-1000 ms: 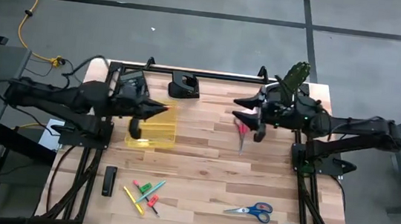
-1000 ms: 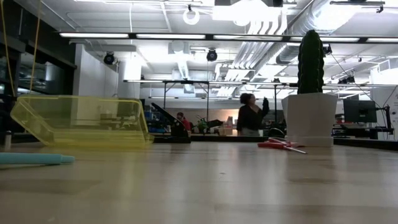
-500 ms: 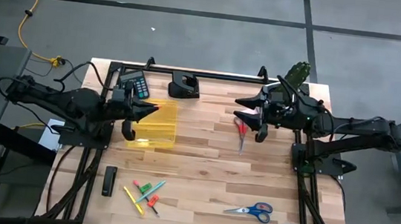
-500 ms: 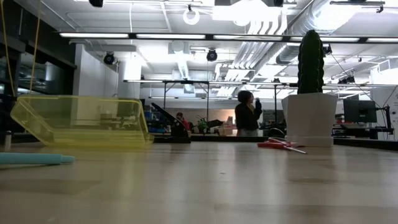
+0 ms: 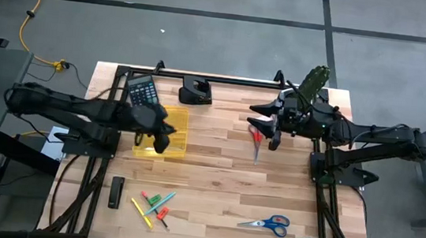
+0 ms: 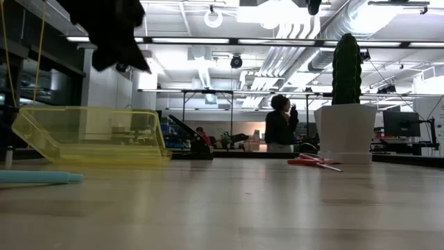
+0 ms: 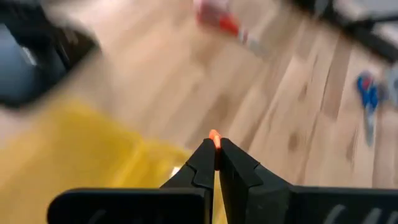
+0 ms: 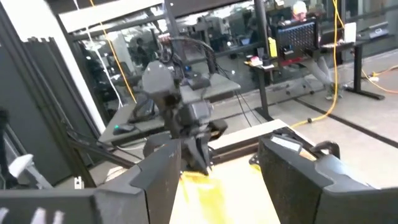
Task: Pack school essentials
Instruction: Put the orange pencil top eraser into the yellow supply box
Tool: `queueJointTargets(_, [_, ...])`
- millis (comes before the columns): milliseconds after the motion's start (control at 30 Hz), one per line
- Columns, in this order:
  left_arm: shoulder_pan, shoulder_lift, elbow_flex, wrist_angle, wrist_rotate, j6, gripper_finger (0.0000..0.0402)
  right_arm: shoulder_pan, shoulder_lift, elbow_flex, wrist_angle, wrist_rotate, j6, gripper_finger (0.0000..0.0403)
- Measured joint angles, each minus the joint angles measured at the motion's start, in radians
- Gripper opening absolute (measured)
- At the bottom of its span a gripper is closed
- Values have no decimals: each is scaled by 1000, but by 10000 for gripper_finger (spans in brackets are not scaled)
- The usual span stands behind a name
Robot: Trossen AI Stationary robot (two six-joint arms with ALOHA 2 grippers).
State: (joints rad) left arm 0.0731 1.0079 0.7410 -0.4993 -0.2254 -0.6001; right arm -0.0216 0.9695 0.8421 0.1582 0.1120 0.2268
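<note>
The left gripper (image 7: 216,149) is over the yellow box (image 5: 165,132), pinched tight on a small orange thing (image 7: 214,135), likely to drop it in. The right gripper (image 5: 274,130) waits half open above the red scissors (image 5: 257,139). The pens (image 5: 155,205) lie near the front.

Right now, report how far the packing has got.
Done: nothing clearly packed in the yellow bin. In hand: left gripper, shut on a small orange piece, hangs over it. Left: red scissors beside the open right gripper, blue scissors, pens near the front edge.
</note>
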Motion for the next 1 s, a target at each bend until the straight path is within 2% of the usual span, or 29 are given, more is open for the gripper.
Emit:
queueJointTargets(167, [27, 138, 0, -5, 126, -42, 0, 0, 0, 0, -8, 0, 0, 208])
queueJointTargets(400, [45, 268, 0, 18, 198, -108, 0, 0, 0, 0, -19, 0, 9, 208])
queueJointTargets(767, [45, 342, 0, 53, 244, -148, 2, 0, 0, 0, -21, -1, 19, 208])
queueJointTargets(1000, [44, 334, 0, 86, 235, -132, 34, 0, 0, 0, -25, -1, 19, 208])
